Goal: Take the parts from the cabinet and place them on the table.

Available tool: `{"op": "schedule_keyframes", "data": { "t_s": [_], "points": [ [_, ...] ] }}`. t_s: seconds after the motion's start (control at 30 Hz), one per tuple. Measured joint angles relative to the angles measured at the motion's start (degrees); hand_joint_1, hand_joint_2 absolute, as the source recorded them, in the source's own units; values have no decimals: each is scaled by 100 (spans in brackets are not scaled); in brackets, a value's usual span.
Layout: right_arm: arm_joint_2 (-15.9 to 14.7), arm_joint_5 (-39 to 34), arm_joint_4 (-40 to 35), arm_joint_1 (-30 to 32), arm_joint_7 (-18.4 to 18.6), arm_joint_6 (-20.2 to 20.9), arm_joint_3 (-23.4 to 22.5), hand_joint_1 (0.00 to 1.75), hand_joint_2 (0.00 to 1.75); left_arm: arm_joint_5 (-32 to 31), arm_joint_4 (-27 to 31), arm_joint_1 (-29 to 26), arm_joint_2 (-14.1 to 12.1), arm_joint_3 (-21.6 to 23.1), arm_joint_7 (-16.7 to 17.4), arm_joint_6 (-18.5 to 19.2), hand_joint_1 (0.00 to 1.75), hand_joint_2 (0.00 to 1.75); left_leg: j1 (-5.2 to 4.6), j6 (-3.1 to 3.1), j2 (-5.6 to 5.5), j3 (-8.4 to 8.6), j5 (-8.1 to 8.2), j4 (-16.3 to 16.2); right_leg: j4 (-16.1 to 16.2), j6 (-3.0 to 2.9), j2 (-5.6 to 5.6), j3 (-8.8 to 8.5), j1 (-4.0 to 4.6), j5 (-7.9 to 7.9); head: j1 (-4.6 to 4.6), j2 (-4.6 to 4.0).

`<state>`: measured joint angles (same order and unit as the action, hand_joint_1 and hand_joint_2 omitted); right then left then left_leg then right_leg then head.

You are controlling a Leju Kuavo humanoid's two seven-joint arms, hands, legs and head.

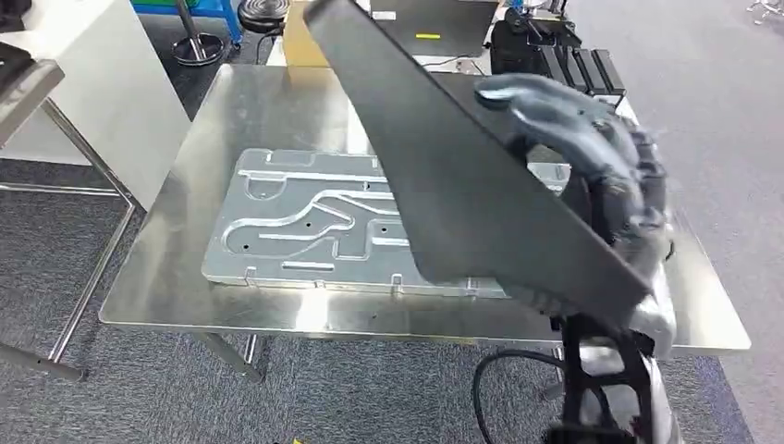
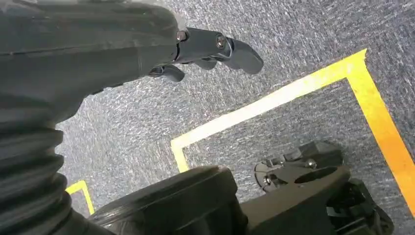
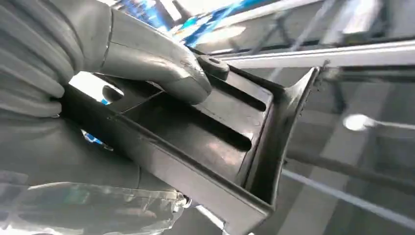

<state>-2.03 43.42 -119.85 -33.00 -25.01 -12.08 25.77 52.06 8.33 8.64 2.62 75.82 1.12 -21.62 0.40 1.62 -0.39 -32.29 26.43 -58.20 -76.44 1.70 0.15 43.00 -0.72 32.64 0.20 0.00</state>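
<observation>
A long dark grey part point(image 1: 462, 157) hangs tilted above the steel table point(image 1: 185, 277), and my right hand point(image 1: 592, 148) grips it near its right end. In the right wrist view the part point(image 3: 205, 132) is a dark ribbed tray-like piece with my thumb point(image 3: 161, 63) pressed over its edge. A flat machined aluminium plate point(image 1: 296, 222) lies on the table under the part. My left hand point(image 2: 205, 51) hangs over the carpet, its fingers loosely curled and holding nothing.
A white cabinet point(image 1: 102, 83) stands to the left of the table. Black boxes point(image 1: 578, 69) and a cardboard box point(image 1: 300, 37) sit behind the table. Yellow tape point(image 2: 274, 103) marks the grey carpet below my left hand.
</observation>
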Motion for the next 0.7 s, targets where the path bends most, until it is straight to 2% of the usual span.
{"op": "schedule_keyframes", "data": {
  "t_s": [0.03, 0.07, 0.1, 0.13, 0.17, 0.2, 0.27, 0.33, 0.37, 0.4, 0.43, 0.47, 0.5, 0.53, 0.57, 0.63, 0.67, 0.7],
  "points": [
    [-53, 102, 82, -63, 53, -58, 5, 175, 175, 13, 0, -7, 2, 0, -18, -2, 0, 175, -9, 6, -10, 19, 14, -2, 197, -20, 0, -57, 2, -203, 0, 0],
    [-101, 156, 160, -117, 85, -103, 5, 175, 175, 22, 0, -14, 7, 0, -24, -2, 0, 175, -18, 4, -21, 46, 32, -3, 608, -53, 1, -229, 5, -489, 0, 0],
    [-134, 256, 210, -175, 118, -153, 7, 175, 175, 24, 0, -14, 15, 0, -26, -2, 0, 175, -31, -1, -35, 78, 50, -2, 1148, -101, 1, -468, 16, -787, 2, 0],
    [-158, 404, 252, -239, 191, -228, 13, 175, 175, 33, 0, -15, 33, 0, -26, -7, 0, 175, -30, -10, -41, 89, 72, 3, 1593, -159, 1, -634, 52, -940, 0, 0],
    [-193, 607, 322, -299, 289, -349, 33, 175, 175, 42, 0, -19, 46, 0, -26, -20, 0, 175, -72, -36, -40, 73, 85, -8, 1641, -181, -5, -706, 79, -865, -13, 0],
    [-215, 861, 379, -387, 423, -464, 57, 175, 175, 55, 0, -26, 46, 0, -31, -26, 0, 175, -54, -62, -42, 51, 85, -5, 1748, -188, -7, -710, 89, -832, -2, 2],
    [-300, 1542, 577, -522, 799, -669, 103, 175, 175, 87, 0, -25, 44, 0, -39, -33, 0, 175, -46, -112, -35, 62, 86, 25, 1737, -210, 2, -702, 97, -823, -2, 0],
    [-379, 2164, 871, -780, 1181, -742, 107, 175, 175, 90, 0, -24, 35, 0, -42, -33, 0, 175, -65, -174, -20, 72, 160, -24, 1865, -243, -17, -794, 11, -856, -7, 2],
    [-416, 2383, 1088, -946, 1300, -807, 105, 175, 175, 92, 0, -25, 35, 0, -44, -33, 0, 175, -75, -211, -17, -24, 295, -266, 1885, -268, -17, -818, 4, -851, -26, 0],
    [-444, 2490, 1294, -1062, 1338, -844, 92, 175, 175, 103, -2, -21, 26, 0, -44, -31, 0, 175, -66, -229, -16, -211, 482, -640, 1884, -282, -19, -818, 5, -847, -35, 0],
    [-475, 2578, 1457, -1160, 1380, -857, 90, 175, 175, 114, -2, -4, 9, 0, -70, -28, 0, 175, -65, -251, -16, -466, 708, -1165, 1880, -292, -24, -819, 7, -840, -39, 0],
    [-512, 2728, 1656, -1257, 1447, -840, 90, 175, 175, 125, -2, 19, 0, 0, -79, -24, 0, 175, -65, -270, -16, -664, 835, -1570, 1876, -296, -33, -819, 7, -836, -37, 0],
    [-538, 2838, 1820, -1361, 1498, -811, 92, 175, 175, 127, -2, 37, -2, 0, -79, -22, 0, 175, -61, -286, -14, -767, 838, -1772, 1871, -296, -32, -821, 6, -831, -37, 0],
    [-567, 2959, 2043, -1492, 1574, -792, 92, 175, 175, 133, -2, 41, -4, 2, -77, -22, 0, 175, -47, -297, -12, -749, 710, -1707, 1862, -287, -27, -833, 5, -821, -37, 0],
    [-606, 3070, 2235, -1604, 1662, -772, 85, 175, 175, 133, -2, 38, -7, 4, -74, -20, 0, 175, -25, -303, -6, -629, 462, -1383, 1844, -275, -18, -839, 3, -805, -37, 0],
    [-663, 3278, 2648, -1882, 1777, -733, 74, 175, 175, 133, -2, 14, -7, 22, -46, -9, 0, 175, 21, -320, 5, -229, -122, -384, 1768, -225, -7, -842, -9, -746, -37, 0],
    [-702, 3413, 2911, -2056, 1861, -715, 70, 175, 175, 138, -2, 2, 0, 26, -33, 2, 0, 175, 4, -319, 0, -174, -33, -290, 1736, -189, 5, -808, 15, -732, -35, 0],
    [-753, 3606, 3202, -2247, 1955, -720, 66, 175, 175, 140, -2, -4, 0, 31, -26, 18, 0, 175, -2, -264, -5, -119, -7, -119, 1679, -175, 16, -756, 26, -731, -37, 0]
  ]
}}
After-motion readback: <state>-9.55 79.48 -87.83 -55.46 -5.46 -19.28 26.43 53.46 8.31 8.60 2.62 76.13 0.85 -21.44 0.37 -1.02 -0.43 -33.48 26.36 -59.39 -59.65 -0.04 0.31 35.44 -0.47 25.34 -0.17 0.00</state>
